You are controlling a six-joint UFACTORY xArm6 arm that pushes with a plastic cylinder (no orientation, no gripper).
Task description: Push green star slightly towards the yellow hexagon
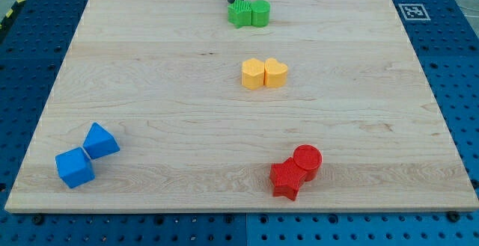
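Note:
The green star [240,13] lies near the view's top centre of the wooden board, touching a green rounded block [260,13] on its right. My tip [235,1] stands just above the star at its top edge, touching or nearly touching it. The yellow hexagon [253,74] lies below the star near the board's middle, touching a yellow heart [275,73] on its right.
A red star [287,179] and a red cylinder [307,159] touch at the view's bottom right of centre. Two blue blocks [75,167] [99,140] sit at the bottom left. The board [150,89] lies on a blue pegboard; a marker tag [412,11] is at the top right.

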